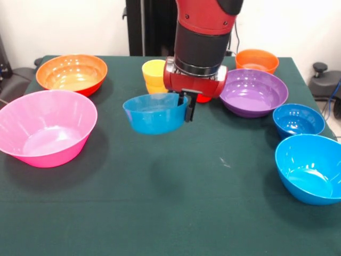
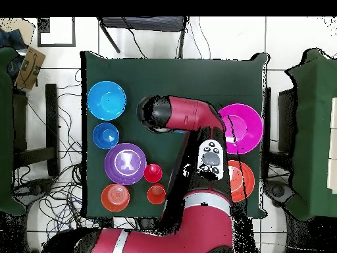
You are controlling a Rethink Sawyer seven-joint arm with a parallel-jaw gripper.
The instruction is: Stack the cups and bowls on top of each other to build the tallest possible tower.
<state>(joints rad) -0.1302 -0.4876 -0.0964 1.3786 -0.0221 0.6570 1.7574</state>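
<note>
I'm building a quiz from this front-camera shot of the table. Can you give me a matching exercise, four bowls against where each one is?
Bowls:
1. pink bowl
2. purple bowl
3. small blue bowl at the gripper
4. large orange bowl

Places in the front view:
A. lifted off the table, held by its rim
B. far left corner
C. near left, by the table's edge
D. right of the arm, in front of a small orange bowl

Pairs: 1-C, 2-D, 3-A, 4-B

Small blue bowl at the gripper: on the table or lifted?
Lifted. The small blue bowl hangs tilted from the gripper, which pinches its rim; its shadow lies below on the table.
</note>
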